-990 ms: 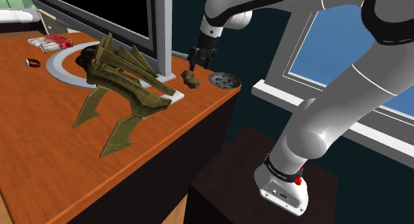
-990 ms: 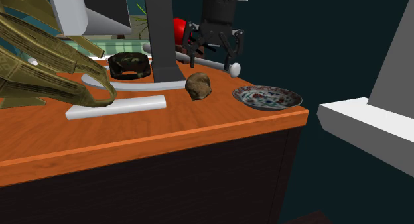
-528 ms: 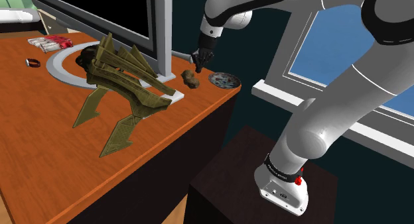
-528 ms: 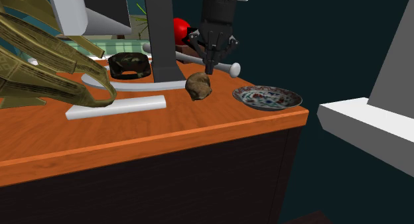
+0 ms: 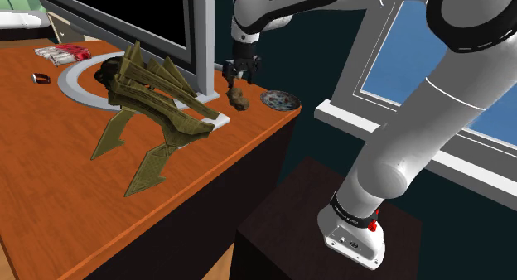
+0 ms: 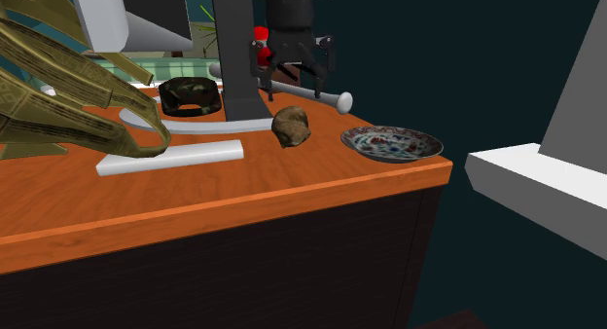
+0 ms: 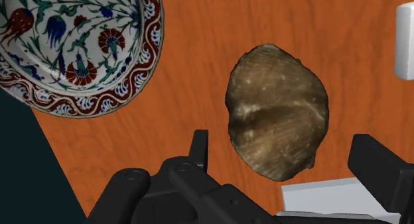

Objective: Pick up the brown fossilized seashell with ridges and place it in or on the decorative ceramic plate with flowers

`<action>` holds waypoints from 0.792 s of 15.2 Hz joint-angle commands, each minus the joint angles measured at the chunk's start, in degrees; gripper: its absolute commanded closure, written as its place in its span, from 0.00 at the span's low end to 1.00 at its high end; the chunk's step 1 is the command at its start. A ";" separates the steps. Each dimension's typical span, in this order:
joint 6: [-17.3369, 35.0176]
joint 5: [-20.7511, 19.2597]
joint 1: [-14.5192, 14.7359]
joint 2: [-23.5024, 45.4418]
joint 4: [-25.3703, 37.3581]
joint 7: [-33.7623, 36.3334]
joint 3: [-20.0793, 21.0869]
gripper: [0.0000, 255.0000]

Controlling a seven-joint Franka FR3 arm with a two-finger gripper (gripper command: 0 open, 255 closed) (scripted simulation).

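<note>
**Q:** Tool status?

**A:** The tool [image 6: 292,76] is open, with its fingers spread. It hovers above the seashell [image 6: 291,127] without contact.

**Q:** Layout in the second exterior view, left to right?

**A:** Olive winged model [image 6: 68,93], dark monitor stand [image 6: 238,54], then the brown ridged seashell lying on the orange counter [image 6: 243,196]. The flowered plate [image 6: 392,142] comes last — near the seashell but apart from it, at the counter's corner.

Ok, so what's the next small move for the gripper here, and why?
Probably lower the gripper straight down around the brown ridged shell. Its fingers stand open and hang above the shell, which lies untouched on the orange tabletop in line with the gap between them, the flowered plate beside it. Closing at this height would likely catch nothing.
</note>
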 commanded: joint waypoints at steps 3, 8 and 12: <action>-11.81 -11.52 1.71 12.23 13.83 19.78 4.85 0.00; -8.06 -11.90 1.39 12.54 10.47 20.01 4.29 0.00; -6.89 -12.04 1.25 12.70 9.48 20.09 4.16 0.00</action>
